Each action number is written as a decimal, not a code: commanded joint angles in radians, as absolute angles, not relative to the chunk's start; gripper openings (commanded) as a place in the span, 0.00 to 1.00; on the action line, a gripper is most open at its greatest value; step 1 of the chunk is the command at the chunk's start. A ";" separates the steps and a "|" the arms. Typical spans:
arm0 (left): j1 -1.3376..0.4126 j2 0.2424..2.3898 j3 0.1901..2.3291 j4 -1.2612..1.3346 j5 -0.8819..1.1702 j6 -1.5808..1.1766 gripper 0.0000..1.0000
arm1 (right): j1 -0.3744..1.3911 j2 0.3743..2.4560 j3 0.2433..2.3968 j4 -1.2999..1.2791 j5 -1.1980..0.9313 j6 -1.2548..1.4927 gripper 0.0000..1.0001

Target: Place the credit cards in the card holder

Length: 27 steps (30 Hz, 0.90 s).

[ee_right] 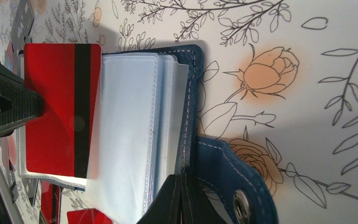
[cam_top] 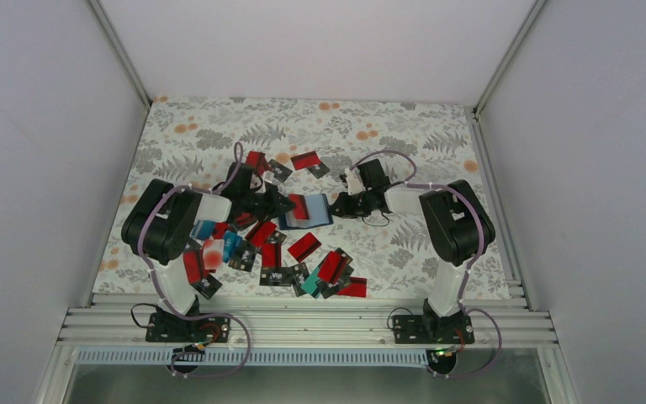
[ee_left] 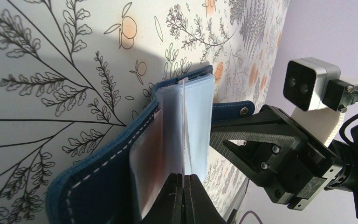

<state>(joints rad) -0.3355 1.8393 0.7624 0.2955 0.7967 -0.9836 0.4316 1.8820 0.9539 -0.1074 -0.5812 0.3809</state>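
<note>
The left end effector (ee_left: 184,181) is clenched on a red credit card (ee_right: 51,107), pinching its long edge so the rest of the card stays free to slide. In the left wrist view the card shows edge-on, a thin line running up the middle of the frame. In the right wrist view it lies flat at the left of the frame over the outermost of the clear sleeves (ee_right: 130,126). Whether it is inside that pocket or only lying on it I cannot tell.

The right end effector (ee_right: 182,183) is clamped shut at the bottom centre of its frame, on the navy cover of the card holder (ee_right: 194,93) just beside the snap tab (ee_right: 242,198). This grip appears meant to pin the holder open and stop it skidding while the card is pushed in from the opposite side.

The holder lies open on the floral tabletop (cam_top: 404,135), mid-frame in the overhead view, between the two arms. The loose cards (cam_top: 304,246) are scattered mostly below and left of it, near the arm bases, within easy reach for the next pick.
</note>
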 commanded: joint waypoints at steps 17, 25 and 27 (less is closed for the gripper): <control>-0.360 1.801 0.730 0.193 0.729 -1.005 0.02 | 0.436 1.879 0.911 -0.172 -0.544 0.372 0.04; -0.360 1.791 0.726 0.155 0.735 -0.974 0.02 | 0.436 1.878 0.915 -0.174 -0.545 0.374 0.04; -0.360 1.808 0.726 0.168 0.749 -0.973 0.02 | 0.436 1.882 0.918 -0.172 -0.548 0.376 0.04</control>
